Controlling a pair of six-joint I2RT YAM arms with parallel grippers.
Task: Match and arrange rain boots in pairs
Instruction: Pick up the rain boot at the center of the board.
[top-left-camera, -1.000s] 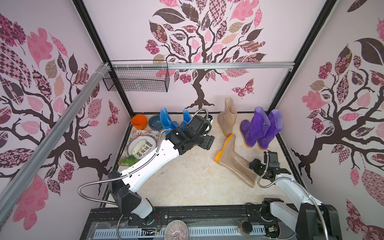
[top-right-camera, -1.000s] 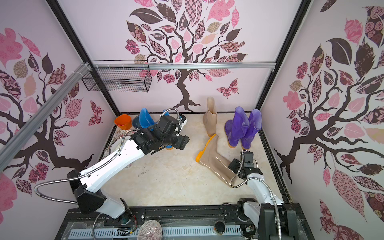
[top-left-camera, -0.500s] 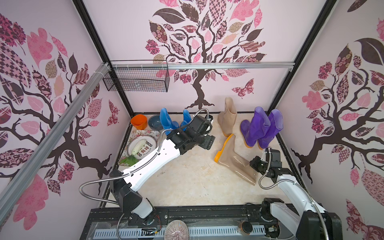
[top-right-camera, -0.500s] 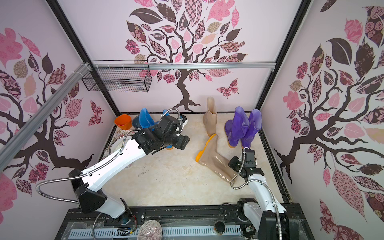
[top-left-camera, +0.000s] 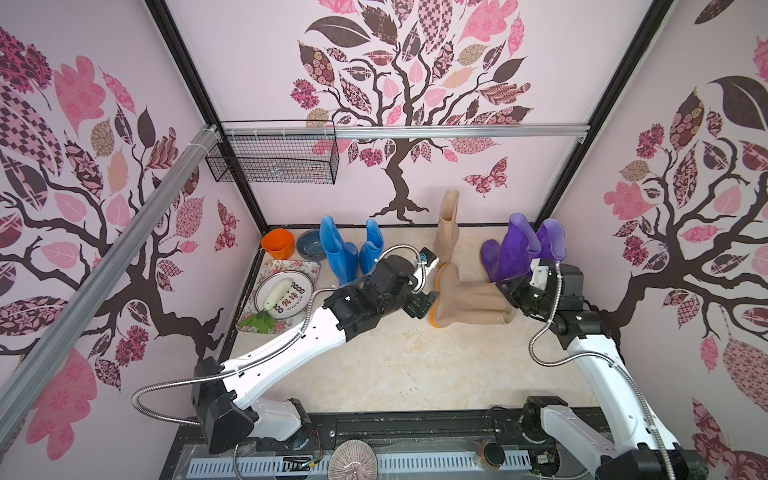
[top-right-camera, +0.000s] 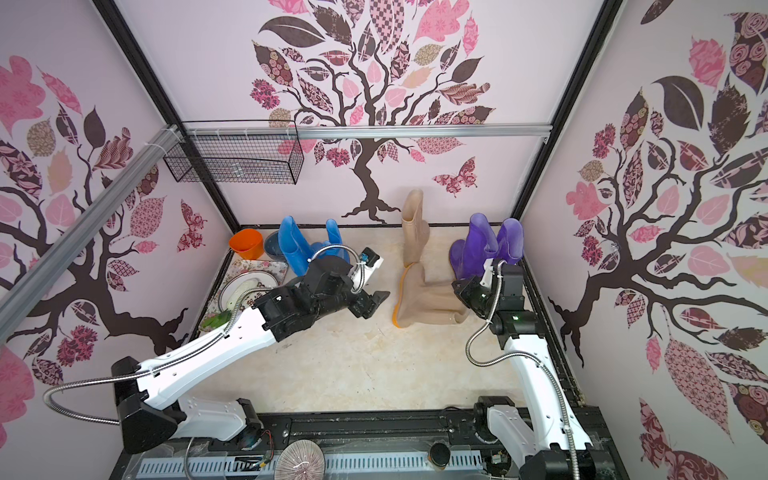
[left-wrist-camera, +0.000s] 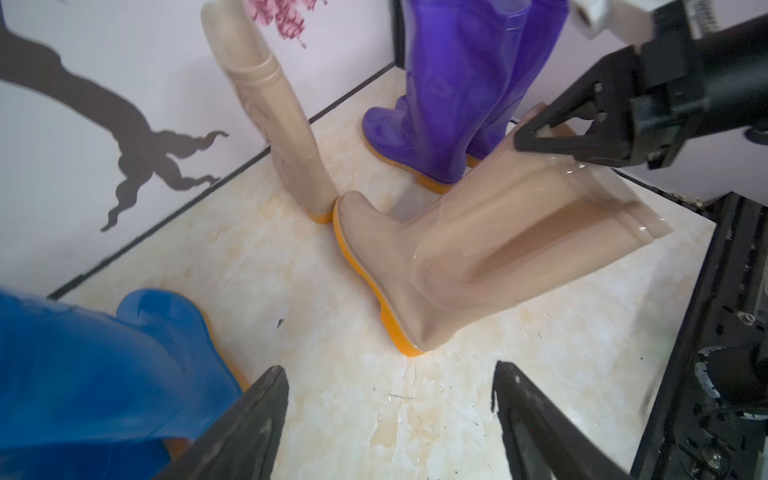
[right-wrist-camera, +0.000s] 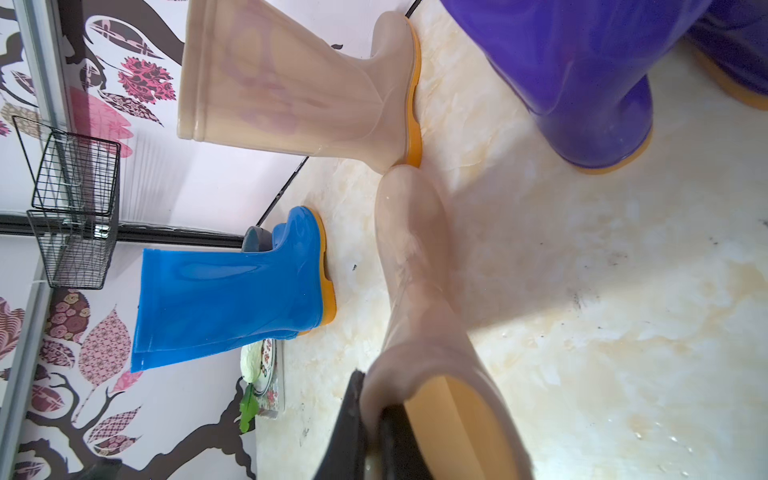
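The open floor (top-left-camera: 395, 365) fills the lower middle of both top views, and that is your free room. The back edge is crowded: blue boots (top-left-camera: 340, 253) left of centre, standing beige boot (top-left-camera: 449, 226) at centre, purple boots (top-left-camera: 519, 249) at the floor's right edge. The tipped beige boot (top-left-camera: 469, 301) lies with its shaft to the right, toe just beside the standing one's sole. Your right gripper (top-left-camera: 508, 291) is clamped on its cuff; your left gripper (top-left-camera: 428, 303) hangs with jaws apart just left of its sole — not touching.
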